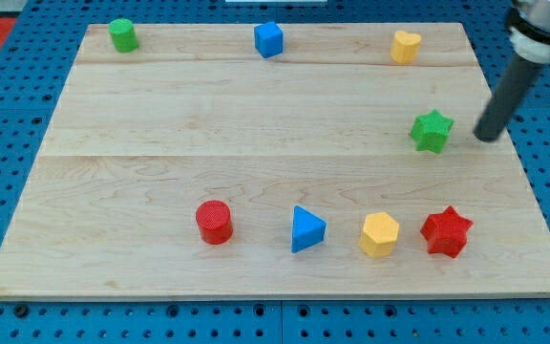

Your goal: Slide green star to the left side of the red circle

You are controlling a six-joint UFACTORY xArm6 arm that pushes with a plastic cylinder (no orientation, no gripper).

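Along the near edge of the board [256,277], a row of blocks runs from the red circle [214,222], left of centre, past a blue triangle [306,229] and a yellow hexagon [379,234] to a red star [446,231] by the near right corner. Farther back, close to the right edge, sits the green star [432,131], well apart from the red circle. At the far edge stand a green cylinder [122,34] in the left corner, a blue cube [268,39] in the middle and a yellow heart [406,46] towards the right.

The green star looks like a small, light, rigid plastic piece that should slide easily on the smooth wood. Its points make it likely to spin if pushed off-centre, so contact belongs squarely on its right side, then steered round behind the row.

My tip [486,139] is moving just beside the star's right, not touching it. The rod points straight down. It carries nothing; there are no jaws to open or close.
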